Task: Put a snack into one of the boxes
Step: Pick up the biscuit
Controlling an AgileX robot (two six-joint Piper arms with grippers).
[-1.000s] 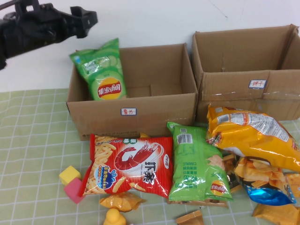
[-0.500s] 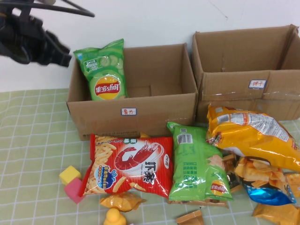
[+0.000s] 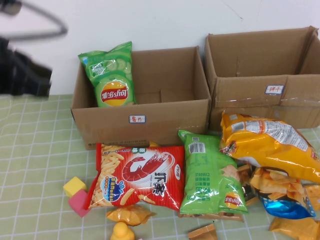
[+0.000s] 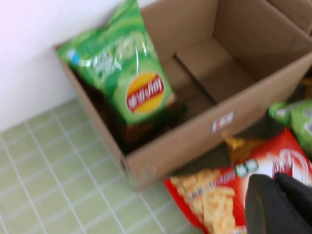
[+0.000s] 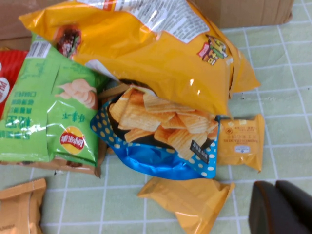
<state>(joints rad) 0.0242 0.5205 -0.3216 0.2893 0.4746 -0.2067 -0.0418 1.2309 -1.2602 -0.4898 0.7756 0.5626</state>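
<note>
A green Lay's chip bag [image 3: 111, 75] leans upright in the left corner of the left cardboard box [image 3: 145, 120]; it also shows in the left wrist view [image 4: 131, 78]. My left gripper [image 3: 37, 82] is blurred at the far left, apart from the box and left of it. In the left wrist view its fingers [image 4: 275, 183] are together and hold nothing, above the red shrimp-chip bag [image 4: 229, 195]. My right gripper [image 5: 275, 187] is out of the high view. It is shut and empty over the table beside small orange packets [image 5: 187, 200].
A second open box [image 3: 260, 90] stands at the back right. In front of the boxes lie the red shrimp-chip bag [image 3: 137, 175], a green bag [image 3: 210, 172], a large yellow bag [image 3: 270, 145] and a blue bag [image 3: 280, 200]. Yellow [image 3: 74, 186] and pink [image 3: 79, 202] blocks lie front left.
My left arm has moved left, away from the box. The green Lay's bag stays leaning in the box's left corner.
</note>
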